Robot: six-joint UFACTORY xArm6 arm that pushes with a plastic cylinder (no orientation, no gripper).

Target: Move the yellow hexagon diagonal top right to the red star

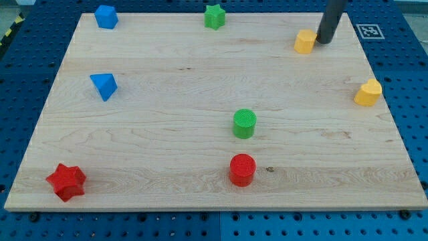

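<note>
Only a short length of the arm was shown, and it was seen as a straight rod (332, 20), dark grey to nearly black throughout. The rod was round in section, like a plain cylinder, and a faint paler sheen was carried along one side of it. Its upper part was cut off by the view's top, so nothing above it could be made out. No cables, screws, labels or markings could be seen on the visible stretch. My tip (325, 42) was formed by the blunt lower end of the rod, in the same dark colour, with no separate cap or pad distinguishable.
</note>
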